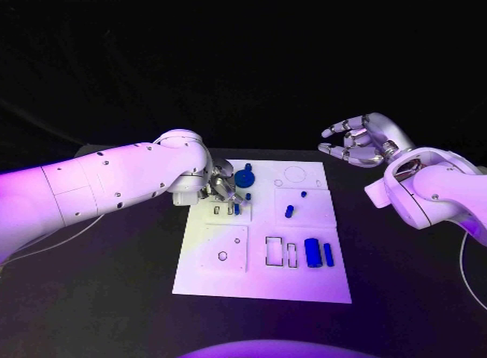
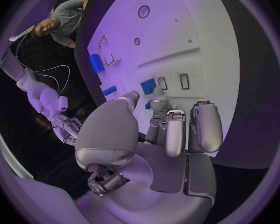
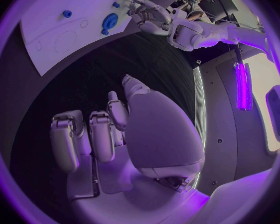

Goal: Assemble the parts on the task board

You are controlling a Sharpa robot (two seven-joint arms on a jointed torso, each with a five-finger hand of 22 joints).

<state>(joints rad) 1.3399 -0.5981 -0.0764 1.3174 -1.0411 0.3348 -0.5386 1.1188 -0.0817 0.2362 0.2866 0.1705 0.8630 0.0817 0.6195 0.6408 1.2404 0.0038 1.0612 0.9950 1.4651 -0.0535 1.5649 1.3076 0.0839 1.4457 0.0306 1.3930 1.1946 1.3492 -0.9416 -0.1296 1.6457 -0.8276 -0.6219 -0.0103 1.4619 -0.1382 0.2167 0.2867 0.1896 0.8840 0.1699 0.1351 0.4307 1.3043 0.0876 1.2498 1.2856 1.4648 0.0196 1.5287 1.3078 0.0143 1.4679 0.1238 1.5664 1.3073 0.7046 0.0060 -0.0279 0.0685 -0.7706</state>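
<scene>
The white task board (image 1: 216, 272) lies mid-surface. The left hand (image 1: 221, 188) is above the board's far left part, fingertips at a small blue part (image 2: 148, 86); whether it grips it I cannot tell. The right hand (image 1: 358, 142) hovers beyond the board's far right corner, fingers loosely spread, holding nothing.

Dim overall, washed in violet. Brightest on the white task board (image 1: 262, 231) and on the left arm (image 1: 92, 186), glare along its shell. Desk (image 1: 114, 298) and backdrop sunk almost to black. Soft shadow thrown on the board beside the left hand (image 1: 221, 186). Strong fisheye bending in both wrist views, dark ring at the rims. A glowing purple strip (image 3: 241, 84) off to one side in the right wrist view.
</scene>
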